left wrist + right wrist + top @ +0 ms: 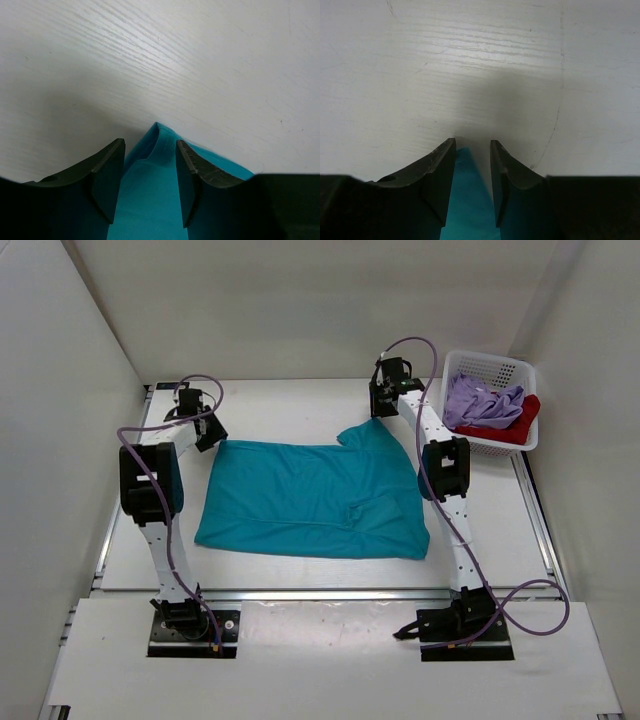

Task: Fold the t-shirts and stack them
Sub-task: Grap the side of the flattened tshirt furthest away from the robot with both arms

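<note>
A teal t-shirt [310,502] lies spread flat on the white table [300,410], with one sleeve sticking out at its far right. My left gripper [208,432] stands at the shirt's far left corner. In the left wrist view its jaws [150,145] are apart, and the teal t-shirt's corner [155,165] lies loose between them. My right gripper [384,408] is at the far right sleeve tip. In the right wrist view it [472,145] is open too, with a teal point of cloth [465,200] between the fingers, not pinched. A lavender t-shirt [478,400] and a red t-shirt [512,428] lie crumpled in the basket.
The white lattice basket [495,366] stands at the far right corner of the table, just right of my right arm. White walls enclose the table at the back and on both sides. Purple cables loop off both arms.
</note>
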You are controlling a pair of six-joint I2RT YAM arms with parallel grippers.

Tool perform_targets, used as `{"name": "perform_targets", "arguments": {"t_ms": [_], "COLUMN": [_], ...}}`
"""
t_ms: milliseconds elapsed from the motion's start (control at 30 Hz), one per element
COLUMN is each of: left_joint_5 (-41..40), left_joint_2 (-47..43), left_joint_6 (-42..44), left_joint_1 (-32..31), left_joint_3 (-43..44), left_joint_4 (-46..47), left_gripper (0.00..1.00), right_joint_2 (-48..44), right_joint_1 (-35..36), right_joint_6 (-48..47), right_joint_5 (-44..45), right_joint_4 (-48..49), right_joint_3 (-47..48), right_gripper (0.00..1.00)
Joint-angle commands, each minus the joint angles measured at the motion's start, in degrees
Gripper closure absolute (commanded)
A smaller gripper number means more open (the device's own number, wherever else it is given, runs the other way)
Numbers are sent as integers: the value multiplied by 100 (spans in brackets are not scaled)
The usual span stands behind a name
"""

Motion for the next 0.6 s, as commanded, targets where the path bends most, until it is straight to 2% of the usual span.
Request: {"name": "perform_targets", "arguments": {"t_ms": [0, 200, 300, 433, 500, 567], "left_joint_5": [108, 327, 433, 573, 565, 574], "left_joint_2": [20, 161, 258, 249, 276, 284], "left_joint_6": [-17, -17, -51, -52, -60, -78], "left_joint_1": [-32, -59, -59, -68, -103, -129], "left_joint_3": [176, 273, 316, 273, 273, 299], "left_joint_4": [-1, 16, -2, 16, 86, 104], "left_gripper": [44, 44, 43, 44, 48, 57], "right_joint_2": [-13, -22, -101, -163, -128, -128], "right_joint_1": [-12, 75, 93, 93, 67, 23], "right_joint_6": [6, 33, 85, 103, 112, 138], "right_joint_5": [-91, -205, -364, -390, -416, -452], "right_joint_4": [-242, -304, -269, -304, -313, -269], "right_joint_3": [169, 195, 257, 257, 239, 238], "right_gripper": [68, 68, 65, 68, 70, 75]}}
